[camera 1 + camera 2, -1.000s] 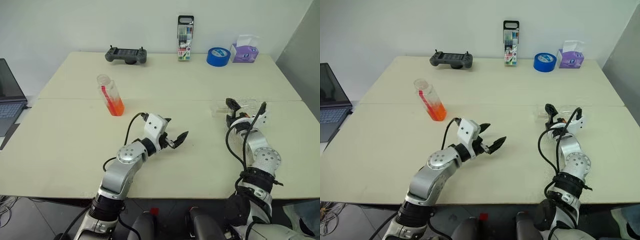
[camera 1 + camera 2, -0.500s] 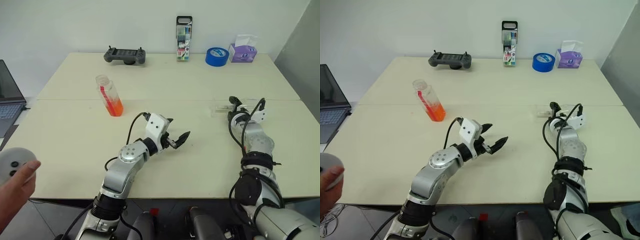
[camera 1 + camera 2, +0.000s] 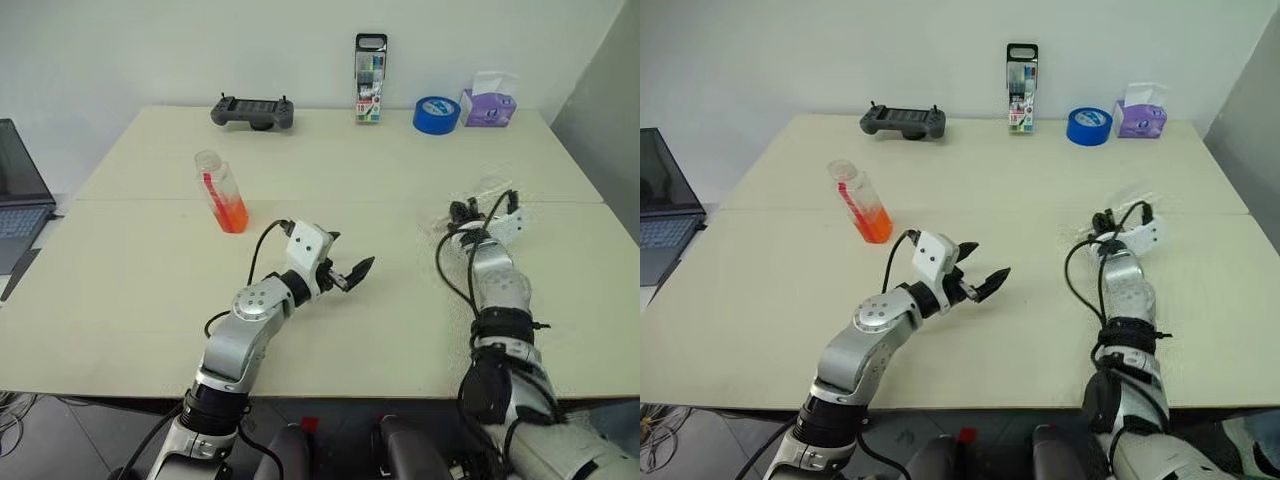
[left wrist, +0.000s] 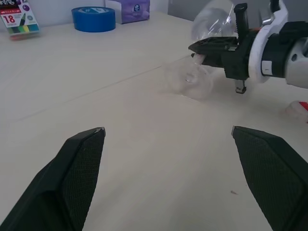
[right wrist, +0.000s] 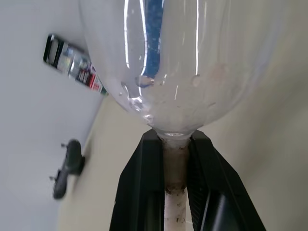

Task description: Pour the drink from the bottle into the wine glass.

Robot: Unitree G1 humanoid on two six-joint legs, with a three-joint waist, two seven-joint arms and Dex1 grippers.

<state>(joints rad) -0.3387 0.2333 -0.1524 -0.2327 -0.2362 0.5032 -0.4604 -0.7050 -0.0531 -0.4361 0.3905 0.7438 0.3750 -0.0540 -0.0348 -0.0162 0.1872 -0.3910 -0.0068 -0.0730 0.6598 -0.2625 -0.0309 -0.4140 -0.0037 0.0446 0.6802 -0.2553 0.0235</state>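
Left wrist view, legible writing: "18" in red on white on the marker pack (image 4: 14, 19) at the far edge of the tabletop (image 3: 330, 170); remaining print too small to read. Blue tape roll (image 3: 436, 113) and purple tissue box (image 3: 488, 105) toward the far right corner, no readable text. Black handheld controller (image 3: 252, 110) on the far edge, left of the marker pack. Laptop (image 3: 20, 195) off the left edge, screen dark.

Bottle (image 3: 222, 192) upright in the left half of the tabletop, red label strip running down its side, print unreadable; drink (image 3: 231, 215) filling the lower part only. Well apart from both sets of fingers.

Wine glass (image 4: 204, 53) near the right edge, tilted, bowl higher than the foot. Right gripper (image 4: 204, 48) clamped on the stem just under the bowl; right wrist view confirms stem pinched between both black fingers (image 5: 139, 192), bowl directly ahead of them.

Left gripper (image 3: 350, 272) near the tabletop's centre, fingers (image 4: 79, 166) spread wide, nothing between them, pointing toward the wine glass and well short of it.
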